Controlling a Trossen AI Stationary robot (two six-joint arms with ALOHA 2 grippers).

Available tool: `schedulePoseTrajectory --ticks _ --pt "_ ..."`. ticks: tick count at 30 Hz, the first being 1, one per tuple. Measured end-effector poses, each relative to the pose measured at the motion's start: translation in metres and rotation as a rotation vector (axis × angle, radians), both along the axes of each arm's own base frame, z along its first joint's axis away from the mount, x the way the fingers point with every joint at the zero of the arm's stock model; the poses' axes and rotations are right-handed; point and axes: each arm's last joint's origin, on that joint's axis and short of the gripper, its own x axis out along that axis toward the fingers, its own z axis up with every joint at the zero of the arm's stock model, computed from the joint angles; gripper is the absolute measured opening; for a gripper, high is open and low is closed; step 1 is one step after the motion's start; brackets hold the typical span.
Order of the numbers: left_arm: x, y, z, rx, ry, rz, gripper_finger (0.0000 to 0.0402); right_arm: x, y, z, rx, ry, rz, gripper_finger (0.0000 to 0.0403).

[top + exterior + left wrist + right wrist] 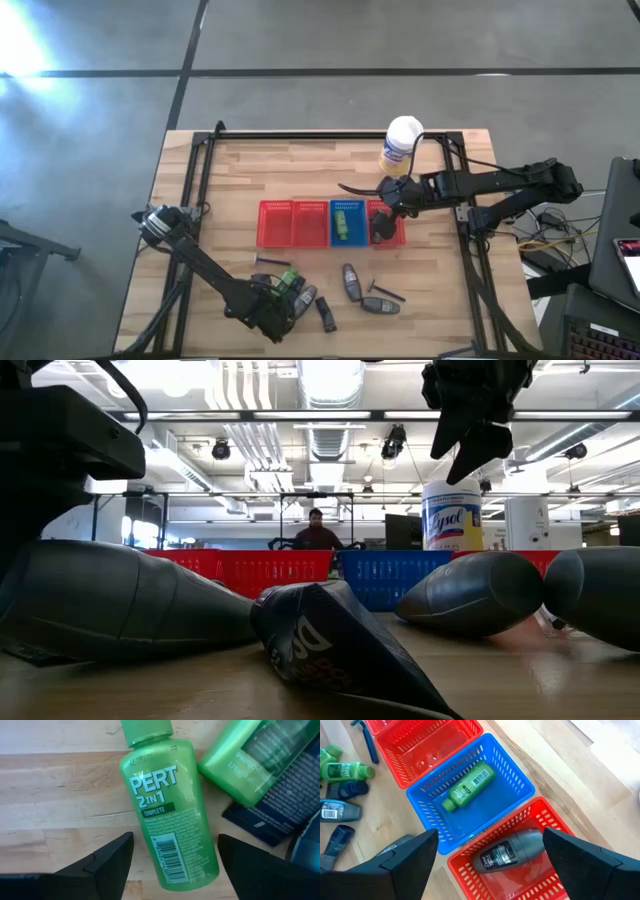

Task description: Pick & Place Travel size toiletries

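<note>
Left gripper [175, 865]: open, empty, astride green bottle [167, 815] near tabletop's front edge.
Right gripper [490, 855]: open, empty, above grey tube [507, 851] in red basket [540, 817].

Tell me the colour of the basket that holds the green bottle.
Blue: the basket with the green bottle shows best in the right wrist view.

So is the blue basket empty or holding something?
Holding something: one green bottle lies on its side inside the blue basket.
</note>
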Motion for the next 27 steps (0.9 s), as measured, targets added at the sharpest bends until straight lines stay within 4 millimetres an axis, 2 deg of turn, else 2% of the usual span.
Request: schedulePoseTrajectory --ticks 10,13,15,22,25,27 --pt "-0.001 0.000 0.001 0.010 0.008 -0.076 0.0164 -0.001 0.000 -0.004 0.003 0.012 0.002 0.0320" --pt "0.001 0.000 0.006 0.033 -0.039 -0.094 0.0154 -0.001 0.001 -0.004 0.026 0.010 0.015 0.0313" --pt "0.000 0.001 0.016 0.077 -0.111 -0.121 0.0154 0.000 0.001 -0.004 0.046 0.003 0.030 0.0309" --pt "-0.021 0.003 0.077 0.377 -0.467 -0.335 0.0157 0.013 0.007 0.006 0.139 -0.155 0.195 0.0299" --pt "-0.027 0.010 0.096 0.463 -0.523 -0.459 0.0156 0.019 0.010 0.012 0.204 -0.253 0.269 0.0296" --pt "-0.026 0.016 0.102 0.499 -0.514 -0.554 0.0156 0.022 0.011 0.015 0.238 -0.295 0.306 0.0293"
